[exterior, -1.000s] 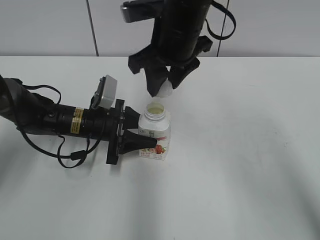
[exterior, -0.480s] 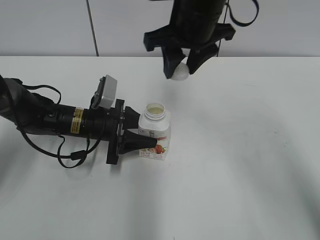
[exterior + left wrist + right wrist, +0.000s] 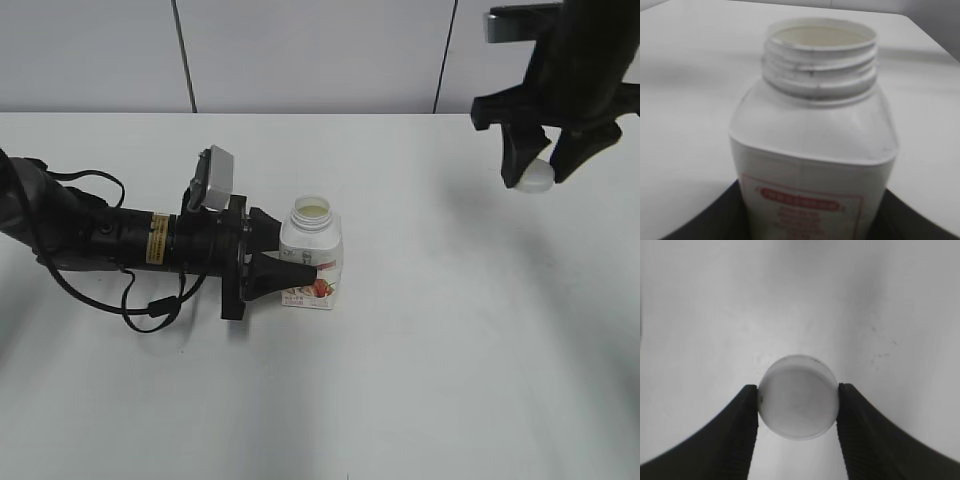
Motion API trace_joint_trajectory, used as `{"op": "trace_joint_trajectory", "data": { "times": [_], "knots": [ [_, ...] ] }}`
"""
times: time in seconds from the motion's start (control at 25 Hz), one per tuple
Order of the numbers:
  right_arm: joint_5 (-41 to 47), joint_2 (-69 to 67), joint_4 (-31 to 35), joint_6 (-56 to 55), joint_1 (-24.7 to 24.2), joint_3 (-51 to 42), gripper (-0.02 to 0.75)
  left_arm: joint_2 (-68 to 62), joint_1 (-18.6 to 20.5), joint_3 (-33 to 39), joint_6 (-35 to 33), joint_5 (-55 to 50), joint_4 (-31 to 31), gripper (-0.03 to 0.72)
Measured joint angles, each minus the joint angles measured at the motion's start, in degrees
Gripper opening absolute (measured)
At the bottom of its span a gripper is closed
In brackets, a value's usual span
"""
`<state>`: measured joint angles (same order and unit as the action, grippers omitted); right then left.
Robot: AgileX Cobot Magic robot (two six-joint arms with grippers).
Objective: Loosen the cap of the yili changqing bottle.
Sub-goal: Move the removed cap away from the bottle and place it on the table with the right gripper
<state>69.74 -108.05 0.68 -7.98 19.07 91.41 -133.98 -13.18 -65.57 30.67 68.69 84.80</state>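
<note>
The yili changqing bottle stands upright on the white table, its threaded neck open and capless. My left gripper lies low along the table and is shut on the bottle's body, one finger on each side. In the left wrist view the bottle fills the frame with the dark fingers at its lower sides. My right gripper hangs above the table at the far right, shut on the white cap. In the right wrist view the cap sits between the two black fingers.
The white table ends at a grey panelled wall at the back. The left arm with its cable lies across the table's left side.
My right gripper has carried the cap away from the bottle and far to the right. The left gripper and bottle have shifted only slightly.
</note>
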Motion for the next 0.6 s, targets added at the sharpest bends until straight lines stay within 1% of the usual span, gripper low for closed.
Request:
{"op": "trace_joint_trajectory", "data": {
  "times": [0.12,0.2,0.36,0.44,0.6],
  "knots": [
    [-2.6,1.8,-0.3,0.0,-2.8,-6.1,0.385,0.0,0.0,0.0,0.0,-0.3,-0.7,0.352],
    [-6.3,2.1,-0.3,0.0,-4.4,-10.6,0.385,0.0,0.0,0.0,0.0,-0.3,-0.9,0.352],
    [-19.0,2.1,-0.3,0.0,-5.8,-19.6,0.385,0.0,0.0,0.0,0.0,-0.5,-1.2,0.352],
    [-24.1,1.3,-0.3,0.0,-5.8,-22.3,0.385,0.0,0.0,0.0,0.0,-0.5,-1.3,0.352],
    [-28.6,-2.8,0.0,0.0,-5.8,-23.6,0.385,0.0,0.0,0.0,0.0,-0.5,-1.3,0.351]
  ]
}}
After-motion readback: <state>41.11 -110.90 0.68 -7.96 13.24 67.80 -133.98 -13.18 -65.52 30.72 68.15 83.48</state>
